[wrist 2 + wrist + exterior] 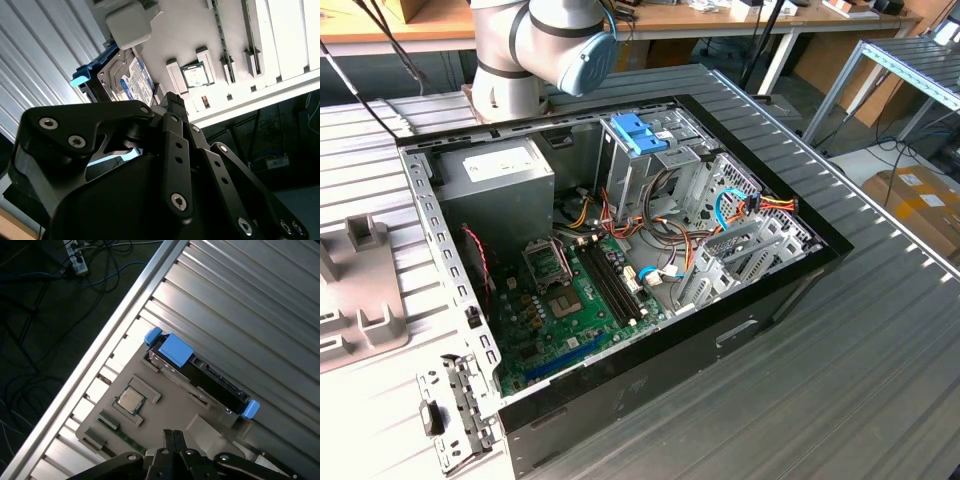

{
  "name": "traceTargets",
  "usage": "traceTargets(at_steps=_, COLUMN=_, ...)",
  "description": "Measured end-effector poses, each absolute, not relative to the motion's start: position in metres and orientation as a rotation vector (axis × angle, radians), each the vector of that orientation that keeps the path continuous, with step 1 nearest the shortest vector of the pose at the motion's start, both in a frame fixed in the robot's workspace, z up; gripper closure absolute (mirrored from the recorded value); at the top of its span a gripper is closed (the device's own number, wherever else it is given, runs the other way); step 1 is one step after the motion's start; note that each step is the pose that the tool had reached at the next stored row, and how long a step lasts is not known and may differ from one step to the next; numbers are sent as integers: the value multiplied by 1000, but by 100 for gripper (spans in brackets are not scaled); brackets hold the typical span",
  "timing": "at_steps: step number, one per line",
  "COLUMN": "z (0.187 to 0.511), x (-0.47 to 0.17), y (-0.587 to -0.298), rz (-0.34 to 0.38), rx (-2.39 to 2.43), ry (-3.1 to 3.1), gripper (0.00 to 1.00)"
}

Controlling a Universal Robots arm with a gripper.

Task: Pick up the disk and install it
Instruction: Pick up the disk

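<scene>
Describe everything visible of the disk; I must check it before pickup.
The disk is a flat grey hard drive with a labelled silver face, framed by light-blue plastic rails with a blue tab. It stands on edge in a slot of the pale grey holder on the ribbed metal table, nothing gripping it.

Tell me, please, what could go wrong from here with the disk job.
1. The disk appears to stand on edge in the holder, close beside a chip. A skewed approach by the gripper could knock either.
2. Cables crowd the case around the cage, so the disk may snag there.
</scene>
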State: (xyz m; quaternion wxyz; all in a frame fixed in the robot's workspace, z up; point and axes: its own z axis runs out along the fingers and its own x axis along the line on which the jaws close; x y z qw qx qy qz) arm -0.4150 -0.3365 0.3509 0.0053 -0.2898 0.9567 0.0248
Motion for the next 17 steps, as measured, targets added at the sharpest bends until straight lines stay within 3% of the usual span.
traceTargets(at_steps=17, z=351, x=-415, y=-337, rz=79, rx=-1096, ry=2935, gripper=89)
